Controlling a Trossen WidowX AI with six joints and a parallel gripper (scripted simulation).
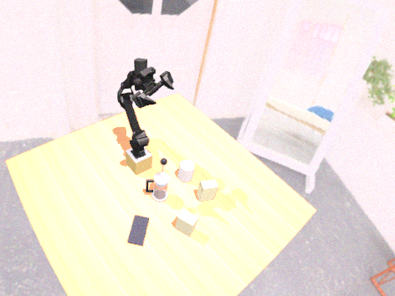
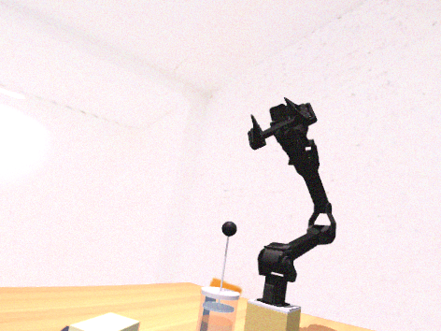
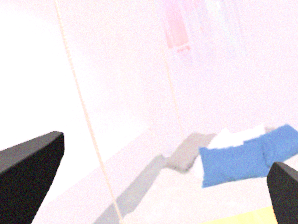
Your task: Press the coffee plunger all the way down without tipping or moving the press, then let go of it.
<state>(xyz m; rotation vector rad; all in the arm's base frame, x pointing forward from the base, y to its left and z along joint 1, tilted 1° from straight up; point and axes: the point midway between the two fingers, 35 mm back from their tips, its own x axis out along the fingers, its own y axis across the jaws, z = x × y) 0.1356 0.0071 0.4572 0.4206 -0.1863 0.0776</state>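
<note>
Nothing done yet: black parallel-jaw gripper (image 1: 158,86), fingers spread and empty, high over the worktop's far corner; glass coffee press (image 1: 160,186), mid-worktop, black-knobbed plunger (image 1: 163,161) fully raised.

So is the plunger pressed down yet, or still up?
Still up: the knob stands high on its rod above the press; the open gripper is far above.

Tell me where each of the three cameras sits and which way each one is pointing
Top: high above, off one corner of the table, looking down; shows the whole arm, the press and the boxes.
Exterior: low, near table height, looking across and up; shows the arm on its base and the plunger knob raised.
Wrist: on the raised open gripper, facing out over the table edge toward the room; only the two fingertips show.
Shared: top and exterior both show the press and the arm; top and wrist share the blue cloth.
</note>
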